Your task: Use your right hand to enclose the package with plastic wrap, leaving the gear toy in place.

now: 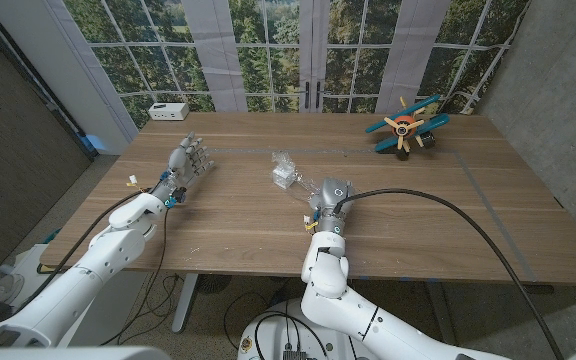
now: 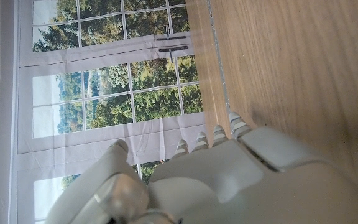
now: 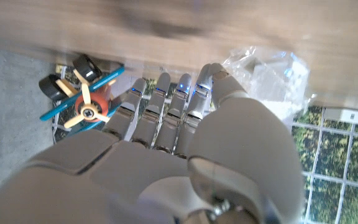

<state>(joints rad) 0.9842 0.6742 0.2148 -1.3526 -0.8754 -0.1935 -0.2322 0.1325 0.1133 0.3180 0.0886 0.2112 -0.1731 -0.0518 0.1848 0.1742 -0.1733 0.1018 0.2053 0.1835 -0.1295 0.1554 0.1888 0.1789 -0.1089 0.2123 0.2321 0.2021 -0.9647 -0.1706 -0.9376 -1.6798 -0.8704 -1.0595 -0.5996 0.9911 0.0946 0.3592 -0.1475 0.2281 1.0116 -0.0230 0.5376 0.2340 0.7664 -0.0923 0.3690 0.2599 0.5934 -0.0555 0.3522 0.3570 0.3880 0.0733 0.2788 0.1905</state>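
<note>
The right hand (image 1: 326,196) sits near the table's middle, fingers (image 3: 166,102) extended and close together, holding nothing; whether the fingertips touch the plastic cannot be told. Just ahead of it and slightly to its left lies the package (image 1: 286,172), a small crumpled bundle of clear plastic wrap (image 3: 272,78) over a pale block. The wrap looks loose and bunched, so the enclosing seems at most begun, with the tucking and closing left to do. The gear toy (image 1: 405,125), a blue and orange propeller plane, stands well beyond the hand and to its right, near the far edge, clear of any likely reach. Open wood of the table (image 1: 238,225) surrounds the package on all sides. The left hand (image 1: 186,165) waits well off to the left, fingers apart, empty.
</note>
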